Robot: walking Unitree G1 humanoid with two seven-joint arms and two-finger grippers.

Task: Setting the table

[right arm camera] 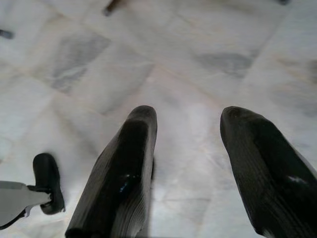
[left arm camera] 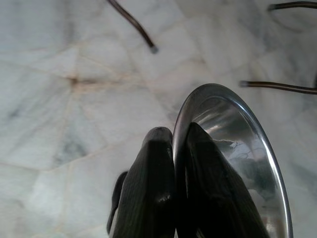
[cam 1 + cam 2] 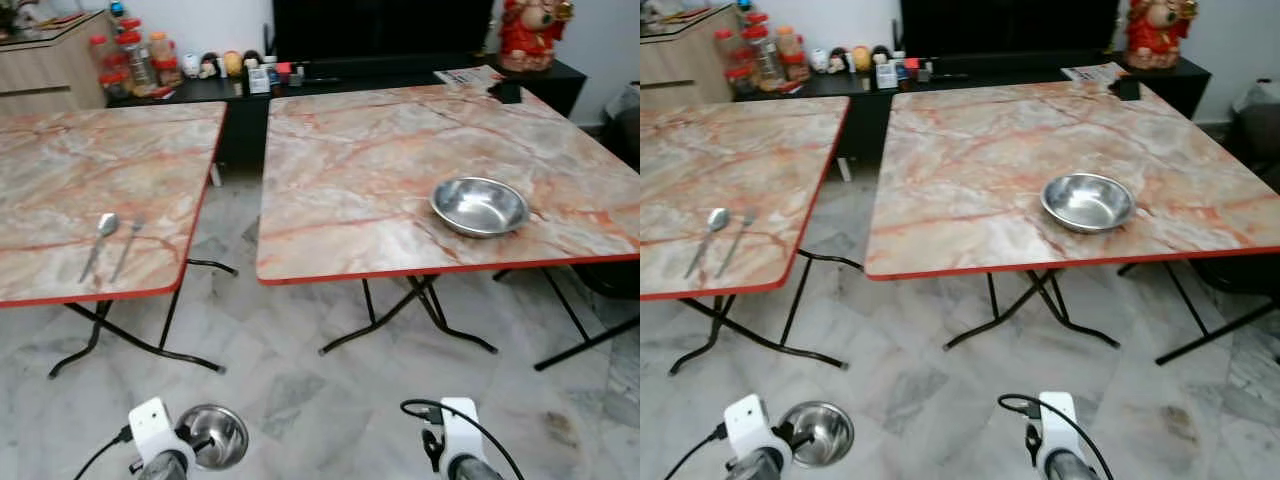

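Left end effector (image 2: 174,144) pinches steel bowl (image 2: 237,148) rim above floor.

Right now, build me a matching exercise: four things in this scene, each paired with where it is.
Things:
1. spoon
2. larger steel bowl
3. smaller steel bowl
4. red figurine

Places:
A. pinched by the left end effector, above the floor
B. on the right table
C. on the left table, beside a fork
D. on the black cabinet

Pairs: 1-C, 2-B, 3-A, 4-D

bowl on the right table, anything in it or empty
Empty. The steel bowl sits upright on the right table, and its bare shiny inside shows from rim to bottom in both eye views.
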